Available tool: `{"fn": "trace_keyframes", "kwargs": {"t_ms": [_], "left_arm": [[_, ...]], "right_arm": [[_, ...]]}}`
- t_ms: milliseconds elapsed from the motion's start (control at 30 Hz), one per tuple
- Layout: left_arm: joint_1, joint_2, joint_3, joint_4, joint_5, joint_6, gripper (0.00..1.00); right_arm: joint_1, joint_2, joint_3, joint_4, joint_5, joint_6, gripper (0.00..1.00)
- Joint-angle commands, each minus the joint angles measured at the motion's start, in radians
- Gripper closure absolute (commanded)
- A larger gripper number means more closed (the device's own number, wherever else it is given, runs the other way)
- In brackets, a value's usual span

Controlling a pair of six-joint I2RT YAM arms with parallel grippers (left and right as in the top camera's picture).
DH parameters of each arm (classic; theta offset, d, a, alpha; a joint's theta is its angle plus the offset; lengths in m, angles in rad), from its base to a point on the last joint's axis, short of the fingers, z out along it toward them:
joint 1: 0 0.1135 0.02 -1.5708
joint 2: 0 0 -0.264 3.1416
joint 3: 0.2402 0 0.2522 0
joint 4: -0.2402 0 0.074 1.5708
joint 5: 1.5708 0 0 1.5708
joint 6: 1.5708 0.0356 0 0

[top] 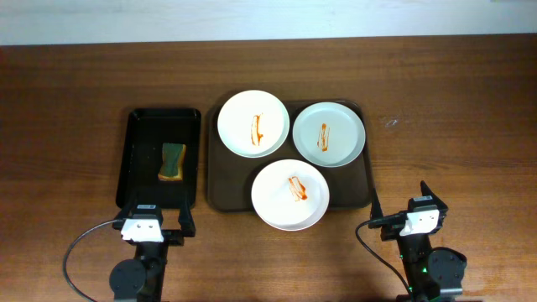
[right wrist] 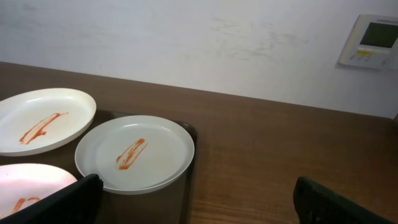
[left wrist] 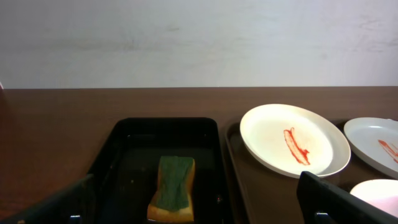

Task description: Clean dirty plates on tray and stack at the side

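Observation:
Three dirty plates sit on the dark brown tray [top: 226,189]. A white plate [top: 252,123] is at the back left, a pale blue-grey plate [top: 329,134] at the back right, a white plate [top: 291,194] at the front. Each has an orange-red smear. The back-left plate [left wrist: 295,140] shows in the left wrist view, the blue-grey plate [right wrist: 135,154] in the right wrist view. My left gripper [top: 158,220] is open and empty, just in front of the black tray. My right gripper [top: 401,206] is open and empty, right of the brown tray's front corner.
A narrower black tray [top: 140,159] left of the brown tray holds a yellow sponge with a green top [top: 172,162], also in the left wrist view [left wrist: 172,188]. A wall control panel [right wrist: 370,41] shows behind the table.

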Motion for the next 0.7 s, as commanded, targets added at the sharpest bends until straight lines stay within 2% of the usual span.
{"fn": "trace_keyframes", "kwargs": {"t_ms": [0,667], "left_arm": [[0.003,-0.005,-0.005,-0.002,-0.007,0.019,0.0],[0.003,-0.005,-0.005,-0.002,-0.007,0.018,0.0]], "right_arm": [[-0.005,-0.008,-0.008,-0.001,-0.006,-0.003,0.02],[-0.005,-0.007,-0.008,0.007,-0.006,-0.003,0.02]]}}
